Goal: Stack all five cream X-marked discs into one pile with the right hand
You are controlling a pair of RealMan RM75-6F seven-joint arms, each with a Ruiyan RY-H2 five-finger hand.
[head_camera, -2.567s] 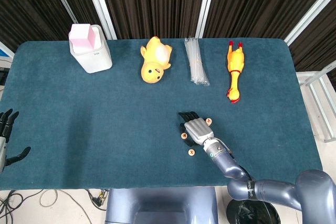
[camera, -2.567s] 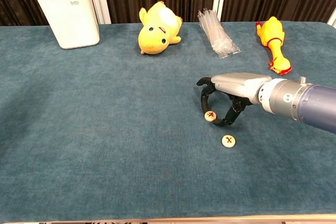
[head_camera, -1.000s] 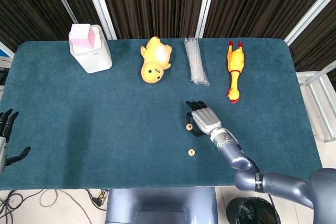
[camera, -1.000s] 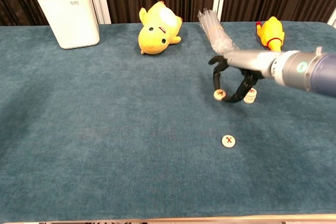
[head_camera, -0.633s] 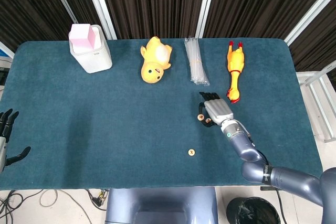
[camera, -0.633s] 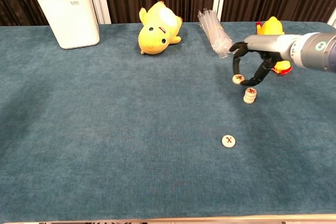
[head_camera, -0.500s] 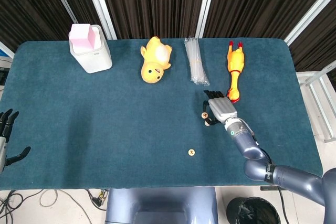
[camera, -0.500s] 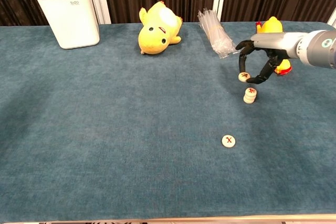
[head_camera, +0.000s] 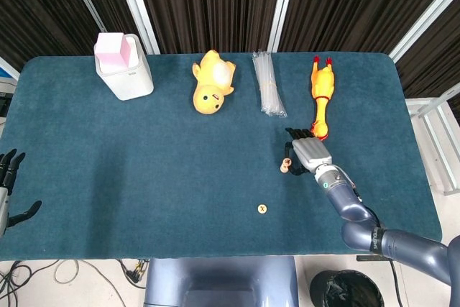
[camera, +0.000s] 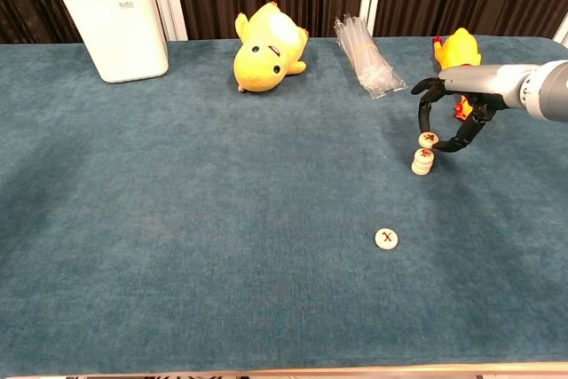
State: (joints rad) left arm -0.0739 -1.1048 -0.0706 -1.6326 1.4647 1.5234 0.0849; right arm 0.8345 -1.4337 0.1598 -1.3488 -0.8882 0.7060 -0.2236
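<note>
My right hand point(camera: 469, 86) pinches a cream X-marked disc point(camera: 429, 139) between its dark fingertips. The disc hangs just above and slightly right of a short pile of cream discs point(camera: 422, 163) on the blue cloth. In the head view the hand point(head_camera: 310, 154) sits right of the held disc point(head_camera: 287, 162) and the pile point(head_camera: 284, 170). One loose disc point(camera: 386, 238) lies flat nearer the front edge, also visible from the head camera point(head_camera: 262, 208). My left hand point(head_camera: 8, 181) hovers over the table's left edge with its fingers spread and holds nothing.
Along the back stand a white bin point(head_camera: 126, 71) with a pink box, a yellow plush duck point(head_camera: 212, 83), a clear bag of straws point(head_camera: 267, 84) and a rubber chicken point(head_camera: 321, 95). The chicken's head lies close behind my right hand.
My right hand lifted a disc near the table's middle and carried it right and back to just over the pile. The left hand has not moved.
</note>
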